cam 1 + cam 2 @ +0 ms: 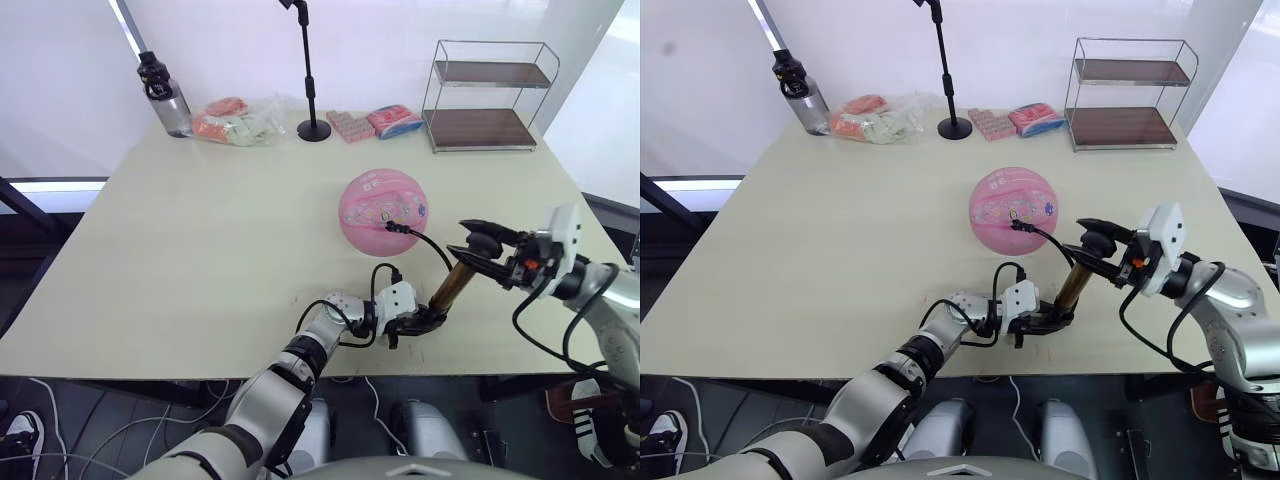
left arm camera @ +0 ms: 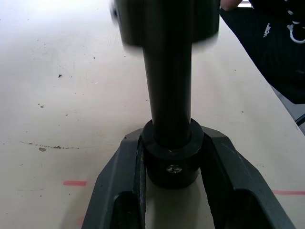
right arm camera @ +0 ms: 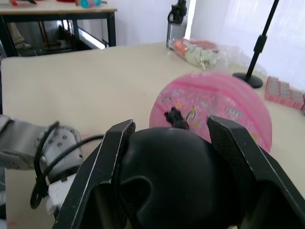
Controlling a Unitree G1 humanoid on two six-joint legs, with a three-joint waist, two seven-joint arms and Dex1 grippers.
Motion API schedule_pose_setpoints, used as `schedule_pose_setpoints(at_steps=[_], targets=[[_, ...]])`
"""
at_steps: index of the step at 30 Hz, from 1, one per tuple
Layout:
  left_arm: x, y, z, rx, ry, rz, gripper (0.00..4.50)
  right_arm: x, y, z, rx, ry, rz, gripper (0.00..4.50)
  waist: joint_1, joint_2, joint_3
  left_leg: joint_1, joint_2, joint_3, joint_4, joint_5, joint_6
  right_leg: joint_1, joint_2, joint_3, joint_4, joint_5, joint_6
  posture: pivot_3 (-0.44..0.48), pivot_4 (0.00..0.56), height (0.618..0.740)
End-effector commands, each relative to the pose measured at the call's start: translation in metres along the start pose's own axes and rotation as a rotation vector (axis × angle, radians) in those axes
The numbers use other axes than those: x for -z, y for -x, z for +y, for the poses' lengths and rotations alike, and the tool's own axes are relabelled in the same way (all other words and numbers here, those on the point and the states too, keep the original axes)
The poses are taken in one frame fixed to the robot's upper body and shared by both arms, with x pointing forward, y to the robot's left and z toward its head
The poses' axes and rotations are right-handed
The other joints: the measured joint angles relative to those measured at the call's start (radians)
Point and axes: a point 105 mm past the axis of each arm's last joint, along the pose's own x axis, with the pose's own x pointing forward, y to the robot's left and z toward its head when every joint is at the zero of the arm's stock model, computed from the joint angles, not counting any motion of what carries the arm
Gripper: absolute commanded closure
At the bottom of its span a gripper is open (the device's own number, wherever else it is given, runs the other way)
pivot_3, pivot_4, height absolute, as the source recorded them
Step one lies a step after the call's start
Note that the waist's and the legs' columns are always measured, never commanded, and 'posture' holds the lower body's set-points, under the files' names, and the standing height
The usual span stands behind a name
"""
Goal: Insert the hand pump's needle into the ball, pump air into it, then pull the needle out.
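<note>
The pink ball [image 1: 382,212] rests on the table right of centre. A small black fitting [image 1: 392,226] sits against its near side; the needle itself is hidden. From that fitting a thin black hose [image 1: 432,250] curves down to the hand pump [image 1: 451,284], which stands tilted near the table's front edge. My left gripper [image 1: 418,320] is shut on the pump's black bottom cap [image 2: 171,160]. My right gripper [image 1: 482,245] is shut on the black handle [image 3: 174,176] at the top. The right wrist view has the ball [image 3: 224,102] just beyond the handle.
Along the far edge stand a dark water bottle [image 1: 165,95], a bag of packets [image 1: 238,122], a black stand pole [image 1: 309,85], pink packets [image 1: 375,122] and a two-tier wire shelf [image 1: 488,95]. The table's front edge [image 1: 200,372] runs just below my left gripper.
</note>
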Motion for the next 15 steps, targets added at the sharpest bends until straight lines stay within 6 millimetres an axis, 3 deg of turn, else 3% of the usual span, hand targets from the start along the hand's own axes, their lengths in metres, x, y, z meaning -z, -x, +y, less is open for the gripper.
schedule_pose_setpoints(at_steps=[1,5,12,15], targets=[[0.036,0.011,-0.013,0.032,0.078,0.134,3.40,0.058,-0.001,0.026,-0.077,-0.162,0.161,2.61,0.000,0.000,0.000,0.000,0.000,0.000,0.000,0.000,0.000,0.000,0.000,0.000,0.000,0.000,0.000,0.000,0.150,0.740],[0.035,0.010,-0.013,0.032,0.077,0.132,3.40,0.050,-0.001,0.026,-0.082,-0.150,0.133,2.61,0.000,0.001,0.000,0.000,0.000,0.000,0.000,0.000,0.000,0.000,0.000,0.000,0.000,0.000,-0.001,0.000,0.150,0.740],[0.035,0.010,-0.012,0.034,0.079,0.132,3.40,-0.017,0.004,0.002,-0.068,-0.035,0.010,2.61,0.002,0.006,0.005,-0.002,-0.001,0.000,0.000,0.000,0.000,-0.002,-0.001,0.000,0.000,-0.001,-0.001,0.000,0.150,0.740],[0.035,0.010,-0.012,0.035,0.080,0.133,3.40,-0.039,0.009,-0.005,-0.072,-0.029,0.002,2.61,0.002,0.014,0.012,-0.006,-0.003,0.001,0.000,0.000,0.000,-0.005,-0.002,0.000,0.000,0.001,0.002,0.000,0.150,0.740]])
